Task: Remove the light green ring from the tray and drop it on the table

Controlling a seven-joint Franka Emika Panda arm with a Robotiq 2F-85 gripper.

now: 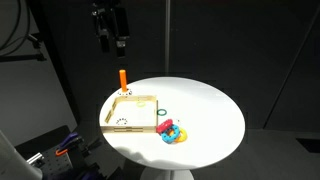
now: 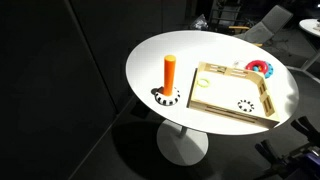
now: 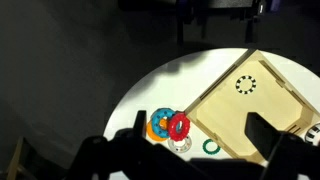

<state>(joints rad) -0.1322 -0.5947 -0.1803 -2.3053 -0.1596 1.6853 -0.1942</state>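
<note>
The light green ring [image 2: 203, 82] lies inside the wooden tray [image 2: 262, 108], at the end nearest an orange peg. In an exterior view it shows faintly at the tray's far corner [image 1: 147, 101]. In the wrist view it doesn't show. The tray [image 1: 112, 117] sits on the round white table [image 1: 215, 110]. My gripper [image 1: 112, 43] hangs open and empty high above the table's near side. In the wrist view its fingers [image 3: 197, 125] straddle the tray's corner [image 3: 235, 115].
An upright orange peg [image 1: 122, 79] stands on a dotted base beside the tray. A pile of red, blue and orange rings [image 1: 171, 130] and a thin dark green ring [image 3: 210, 146] lie on the table. A dotted black circle [image 3: 246, 84] marks the tray floor.
</note>
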